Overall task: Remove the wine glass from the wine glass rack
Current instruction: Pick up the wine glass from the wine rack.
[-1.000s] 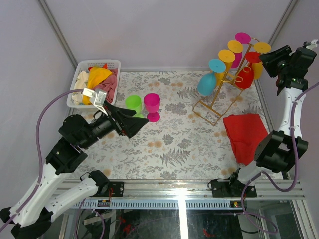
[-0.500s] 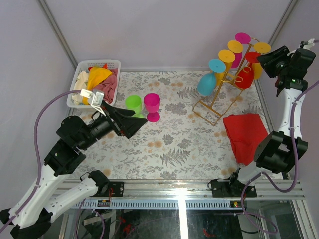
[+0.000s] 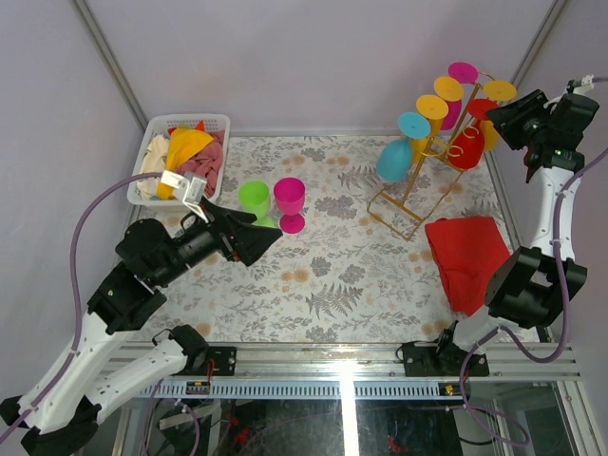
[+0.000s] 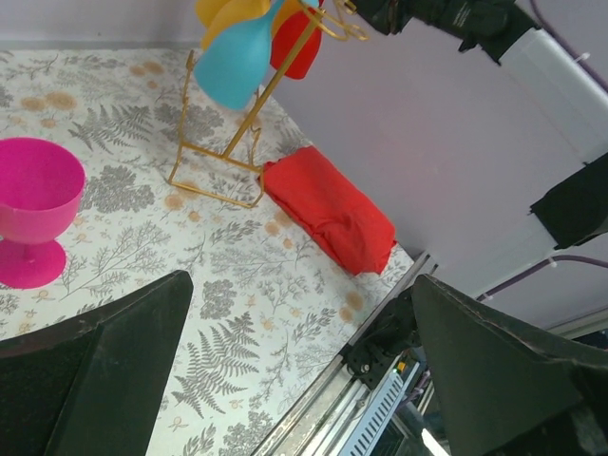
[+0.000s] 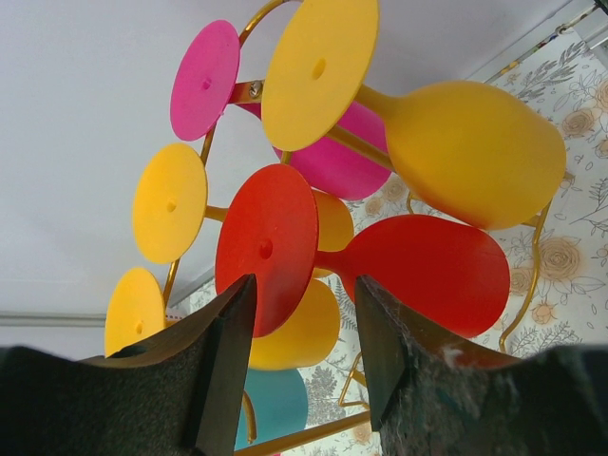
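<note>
**Right arm a touch nearer the rack, red glass not yet off**

Since a second ago we see the right gripper [image 5: 304,283] edged slightly toward the wine glass rack [image 4: 256,106]. Its jaws stand partly apart and clamp nothing, with the stem of the red wine glass [image 5: 427,271] just beyond the fingertips. That glass hangs upside down on the rack at the table's [image 3: 323,275] far right corner. The left gripper [image 4: 302,285] has barely shifted and gapes wide over the table, empty.

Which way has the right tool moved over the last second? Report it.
Yes. In the top view the right tool has edged slightly left, closer to the fixed wine glass rack.
</note>
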You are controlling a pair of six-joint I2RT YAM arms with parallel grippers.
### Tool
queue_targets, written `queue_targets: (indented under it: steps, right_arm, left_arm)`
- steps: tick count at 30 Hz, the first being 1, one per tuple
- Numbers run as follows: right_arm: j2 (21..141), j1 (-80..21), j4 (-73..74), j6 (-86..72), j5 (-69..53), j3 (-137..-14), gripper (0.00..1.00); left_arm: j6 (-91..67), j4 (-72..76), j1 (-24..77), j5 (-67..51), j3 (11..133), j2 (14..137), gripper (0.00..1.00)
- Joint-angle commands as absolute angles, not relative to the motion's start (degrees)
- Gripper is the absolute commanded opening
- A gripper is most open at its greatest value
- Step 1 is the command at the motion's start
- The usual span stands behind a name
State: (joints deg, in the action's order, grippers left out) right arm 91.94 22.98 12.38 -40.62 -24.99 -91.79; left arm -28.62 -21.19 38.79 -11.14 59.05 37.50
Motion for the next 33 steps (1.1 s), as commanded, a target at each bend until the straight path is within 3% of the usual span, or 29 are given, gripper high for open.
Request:
queue_targets:
  steps: [1,18,33]
  right_arm:
    - [91.96,22.94,8.53,-42.63,-26.95,-93.92,0.52]
    - [92.90,22.95,6.55,-46.56,-30.73,-93.73,0.42]
    - [94.19,22.94,8.60,-46.13,-25.10,-96.94,0.40]
  left_arm:
    - [-26.38,-23.08,38.45,-10.61,61.65,39.74,1.00]
    - [-28.74,-21.93,38.41,-10.56,61.53,38.54,1.00]
    - [-28.57,-22.06,38.45,-10.21,60.99,38.21,1.00]
